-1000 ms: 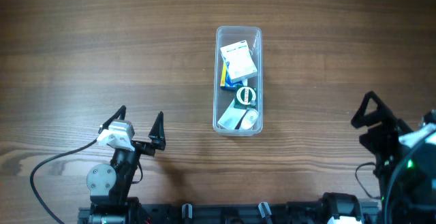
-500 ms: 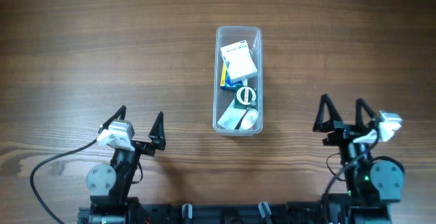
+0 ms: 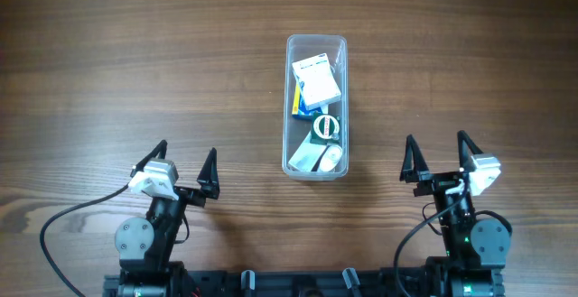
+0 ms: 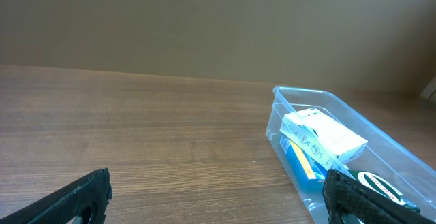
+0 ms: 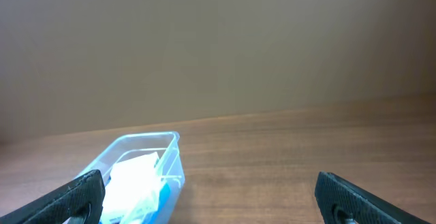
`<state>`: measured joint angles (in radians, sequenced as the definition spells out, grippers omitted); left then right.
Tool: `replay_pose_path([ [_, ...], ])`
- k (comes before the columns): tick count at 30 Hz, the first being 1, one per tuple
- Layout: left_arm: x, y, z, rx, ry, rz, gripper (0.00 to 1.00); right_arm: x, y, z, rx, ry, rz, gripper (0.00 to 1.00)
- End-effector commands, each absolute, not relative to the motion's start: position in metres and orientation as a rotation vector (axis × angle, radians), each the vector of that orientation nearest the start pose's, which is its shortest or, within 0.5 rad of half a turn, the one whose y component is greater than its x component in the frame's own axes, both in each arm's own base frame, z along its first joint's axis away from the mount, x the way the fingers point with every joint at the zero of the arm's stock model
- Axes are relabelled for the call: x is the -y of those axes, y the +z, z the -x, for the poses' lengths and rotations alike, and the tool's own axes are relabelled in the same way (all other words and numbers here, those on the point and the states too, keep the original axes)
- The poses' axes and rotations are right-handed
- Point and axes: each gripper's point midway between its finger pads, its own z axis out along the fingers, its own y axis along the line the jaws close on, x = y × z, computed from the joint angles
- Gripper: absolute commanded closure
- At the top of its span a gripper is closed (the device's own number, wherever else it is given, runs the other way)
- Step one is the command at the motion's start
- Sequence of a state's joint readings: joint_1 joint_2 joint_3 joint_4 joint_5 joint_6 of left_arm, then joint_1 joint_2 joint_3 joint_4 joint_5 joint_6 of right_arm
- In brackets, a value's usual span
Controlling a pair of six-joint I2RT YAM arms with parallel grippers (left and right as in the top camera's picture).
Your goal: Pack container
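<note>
The clear plastic container [image 3: 316,42] stands on the wooden table at centre, long side running away from me. Inside lie a white box [image 3: 317,79] on a blue box [image 3: 299,107], a green-capped round item [image 3: 326,126] and white items at the near end [image 3: 318,158]. It also shows in the left wrist view [image 4: 300,94] and the right wrist view [image 5: 146,142]. My left gripper [image 3: 187,166] is open and empty at the near left. My right gripper [image 3: 438,157] is open and empty at the near right.
Bare wooden table [image 3: 135,62] surrounds the container. The arm bases and a black rail [image 3: 298,283] line the near edge. A black cable [image 3: 63,220] loops by the left base.
The right arm has swung in from the far right edge and is still moving toward its rest place by its base with the gripper open. The left arm and the container have not moved.
</note>
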<state>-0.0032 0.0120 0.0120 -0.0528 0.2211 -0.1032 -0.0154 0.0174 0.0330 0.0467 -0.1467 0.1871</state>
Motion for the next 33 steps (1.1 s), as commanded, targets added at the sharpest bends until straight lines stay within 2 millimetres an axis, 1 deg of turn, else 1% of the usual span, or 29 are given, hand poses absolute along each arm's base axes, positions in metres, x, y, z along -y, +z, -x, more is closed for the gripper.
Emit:
replay_pose_path([
  [1, 0.0343, 0.1618, -0.2428, -1.628, -0.252, -0.065, 0.0, -0.0301, 0.1837, -0.2439, -1.538, 0.233, 0.049, 0.0],
  [3, 0.0343, 0.1618, -0.2428, -1.628, -0.252, -0.065, 0.0, -0.0313, 0.1787, -0.2439, -1.556, 0.198, 0.089, 0.0],
  [33, 0.0343, 0.1618, -0.2428, -1.628, -0.252, -0.065, 0.0, -0.0299, 0.1787, -0.2442, -1.556, 0.192, 0.083, 0.0],
])
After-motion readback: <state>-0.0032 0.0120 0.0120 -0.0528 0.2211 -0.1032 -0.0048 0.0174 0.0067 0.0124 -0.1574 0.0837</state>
